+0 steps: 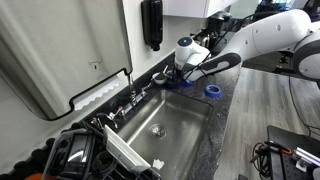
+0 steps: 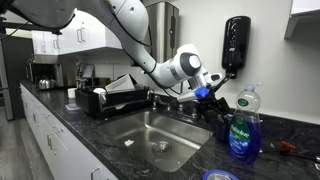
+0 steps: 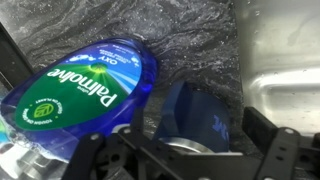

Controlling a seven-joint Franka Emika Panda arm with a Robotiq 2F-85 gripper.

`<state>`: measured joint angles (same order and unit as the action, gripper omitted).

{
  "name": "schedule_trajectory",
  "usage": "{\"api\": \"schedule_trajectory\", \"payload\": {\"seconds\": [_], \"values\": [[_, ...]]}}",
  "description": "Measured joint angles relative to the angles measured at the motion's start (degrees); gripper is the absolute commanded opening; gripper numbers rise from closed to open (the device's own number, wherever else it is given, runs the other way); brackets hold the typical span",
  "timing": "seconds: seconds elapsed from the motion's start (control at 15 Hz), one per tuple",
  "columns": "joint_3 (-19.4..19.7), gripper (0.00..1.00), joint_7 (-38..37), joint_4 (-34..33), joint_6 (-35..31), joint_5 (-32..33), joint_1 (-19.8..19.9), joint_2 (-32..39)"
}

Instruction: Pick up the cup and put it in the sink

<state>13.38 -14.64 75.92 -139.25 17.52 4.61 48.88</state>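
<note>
The cup [image 3: 196,116] was small, short and dark grey-blue. I judged it light and stiff, with a smooth wall that might slide under a weak pinch. Because it was round, I thought the best hold was across its middle, one finger on each side of the wall and low enough that it would not tip out. It sat on the dark speckled table [image 3: 190,30], just beside the sink [image 3: 285,60], with the bottle [image 3: 80,90] close on its left in the wrist view. That left little room for a finger on that side, and I reckoned a careless close could knock the bottle over.

My claw [image 3: 185,150] was open and held nothing. Its fingers [image 3: 275,145] were spread to either side of the cup, with a gap showing on each side. In an exterior view my arm [image 1: 265,35] reached in from the right over the table. The wrist was bent down, so the claw hung low at the far edge of the sink, near the wall. A blue ring [image 1: 212,90] lay on the table to the right of the claw, clear of my fingers. From there the basin was right beside the cup, so I judged that the carry would be a short one.
</note>
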Motion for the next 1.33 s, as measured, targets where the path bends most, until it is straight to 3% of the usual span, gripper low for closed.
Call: {"api": "schedule_trajectory", "payload": {"seconds": [1.0,1.13,1.33], "values": [[0.21,1.00,1.57,-8.09,2.30,-2.27,1.04,5.85],[0.21,0.74,1.84,-8.54,2.33,-2.56,1.10,6.40],[0.21,0.54,2.18,-9.29,2.35,-2.86,1.26,7.41]]}}
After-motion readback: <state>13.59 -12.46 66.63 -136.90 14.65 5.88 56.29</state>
